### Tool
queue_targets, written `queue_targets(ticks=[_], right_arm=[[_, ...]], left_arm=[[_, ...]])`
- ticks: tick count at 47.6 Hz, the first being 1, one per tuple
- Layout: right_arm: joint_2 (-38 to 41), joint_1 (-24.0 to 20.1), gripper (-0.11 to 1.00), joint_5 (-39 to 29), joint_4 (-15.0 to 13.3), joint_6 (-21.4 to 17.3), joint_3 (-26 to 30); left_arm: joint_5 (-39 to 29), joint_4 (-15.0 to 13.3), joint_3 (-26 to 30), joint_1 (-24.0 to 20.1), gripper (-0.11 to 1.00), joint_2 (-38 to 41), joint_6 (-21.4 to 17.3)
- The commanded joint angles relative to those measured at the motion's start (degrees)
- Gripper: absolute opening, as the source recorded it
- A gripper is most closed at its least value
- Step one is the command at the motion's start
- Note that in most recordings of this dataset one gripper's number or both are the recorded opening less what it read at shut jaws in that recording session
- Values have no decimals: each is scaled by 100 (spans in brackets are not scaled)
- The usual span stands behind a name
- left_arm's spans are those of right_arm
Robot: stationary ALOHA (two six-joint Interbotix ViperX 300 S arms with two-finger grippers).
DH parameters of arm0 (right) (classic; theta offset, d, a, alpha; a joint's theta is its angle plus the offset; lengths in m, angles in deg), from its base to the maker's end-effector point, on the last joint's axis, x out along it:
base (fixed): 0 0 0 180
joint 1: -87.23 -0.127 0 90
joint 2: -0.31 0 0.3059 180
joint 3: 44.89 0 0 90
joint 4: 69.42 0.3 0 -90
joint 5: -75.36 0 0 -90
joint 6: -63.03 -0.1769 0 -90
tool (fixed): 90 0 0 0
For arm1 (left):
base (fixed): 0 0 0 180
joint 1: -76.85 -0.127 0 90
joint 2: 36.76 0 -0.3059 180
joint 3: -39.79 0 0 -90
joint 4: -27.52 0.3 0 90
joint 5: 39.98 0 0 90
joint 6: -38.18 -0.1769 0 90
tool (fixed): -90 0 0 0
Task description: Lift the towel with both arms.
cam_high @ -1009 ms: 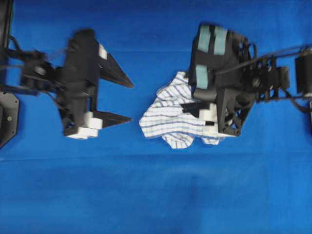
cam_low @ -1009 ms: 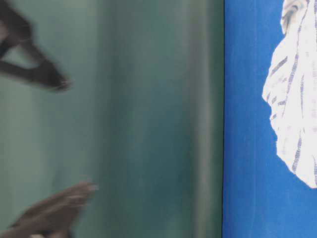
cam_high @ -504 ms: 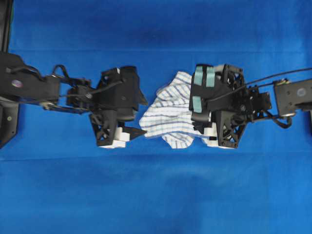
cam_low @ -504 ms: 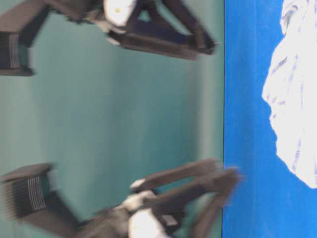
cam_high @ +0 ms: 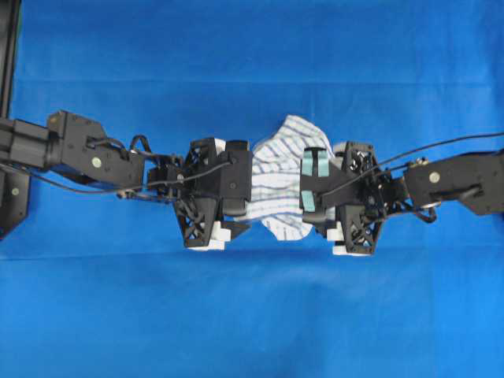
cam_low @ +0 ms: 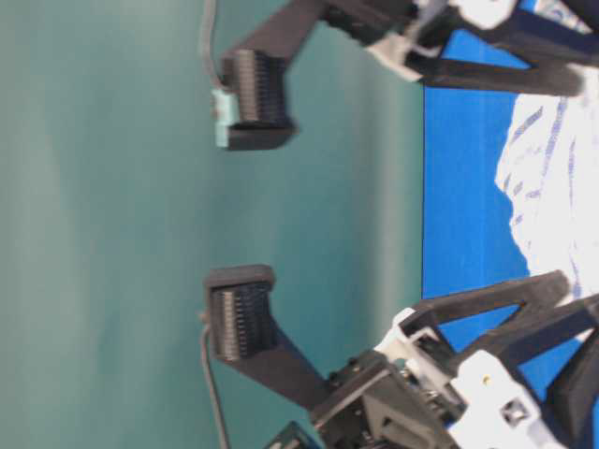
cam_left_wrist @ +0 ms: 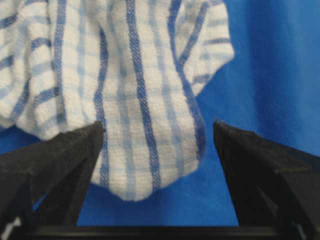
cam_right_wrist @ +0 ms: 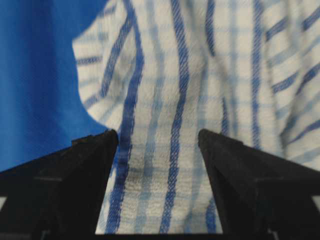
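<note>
The towel, white with thin blue stripes, lies crumpled on the blue tablecloth between the two arms. My left gripper is at its left edge, jaws open. In the left wrist view the left gripper straddles a rounded lobe of the towel, the right finger over bare cloth. My right gripper, marked with teal tape, is over the towel's right side. The right gripper is open, with striped towel filling the gap between its fingers. Nothing is gripped.
The blue tablecloth covers the whole table. A black mount sits at the far left edge. In the table-level view the table's edge runs against a teal wall, and the towel shows between black fingers.
Both arms have moved inward and down onto the towel, the two travelling about equally far. Both grippers stayed open. The towel has not moved.
</note>
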Motion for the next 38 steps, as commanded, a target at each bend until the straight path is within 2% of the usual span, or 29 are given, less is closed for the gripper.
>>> queue_targets(ticks=[1,17,25,27,30,35,38], right_arm=[[26,-9,67,97,9,-18,44],[246,-9,67,229,9,-9,44],[237,18,65,237,-18,0,44],[237,44,63,237,-9,0,44],[237,88,53,237,-9,0,35],[237,114,22,246,-18,18,35],[237,105,5,255,-26,44,44]], left_arm=[[202,0,26,35,85,44,-9],[237,0,18,35,85,229,-9],[220,-9,26,-9,79,229,9],[220,-26,26,-18,73,229,18],[211,-26,26,-26,55,220,26],[211,-26,18,-35,24,220,9],[211,-26,18,-62,9,211,9]])
